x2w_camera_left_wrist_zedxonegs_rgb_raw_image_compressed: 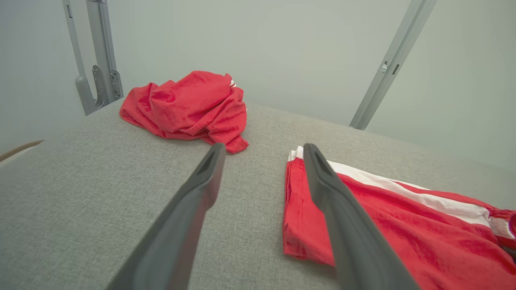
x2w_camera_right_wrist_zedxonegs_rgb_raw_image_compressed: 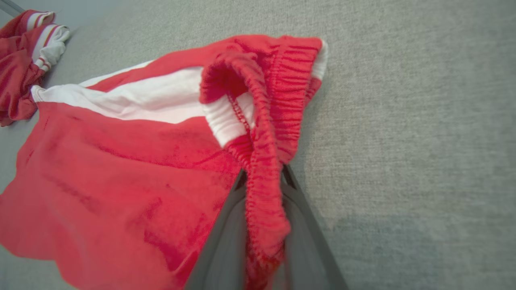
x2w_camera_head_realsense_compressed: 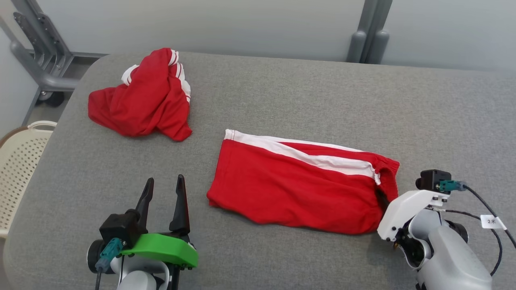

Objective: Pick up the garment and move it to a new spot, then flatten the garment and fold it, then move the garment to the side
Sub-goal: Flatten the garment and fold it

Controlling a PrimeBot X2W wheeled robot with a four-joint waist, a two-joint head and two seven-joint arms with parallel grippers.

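Shorts (x2w_camera_head_realsense_compressed: 298, 185) lie folded mid surface (x2w_camera_head_realsense_compressed: 322, 92)
Right gripper (x2w_camera_right_wrist_zedxonegs_rgb_raw_image_compressed: 264, 177) pinched on waistband (x2w_camera_right_wrist_zedxonegs_rgb_raw_image_compressed: 278, 80) at right end, likely as handle for dragging fold aside
Left gripper (x2w_camera_head_realsense_compressed: 165, 185) wide open, hovering near left hem, free to assist
Crumpled red heap (x2w_camera_head_realsense_compressed: 145, 96) far left, well apart

Wall (x2w_camera_head_realsense_compressed: 242, 24): plain, pale grey.
Table (x2w_camera_head_realsense_compressed: 306, 92): big, soft grey cloth top.
Basket (x2w_camera_head_realsense_compressed: 20, 161): cream, full of holes, left of table.
Metal posts (x2w_camera_head_realsense_compressed: 369, 40): grey, behind table.
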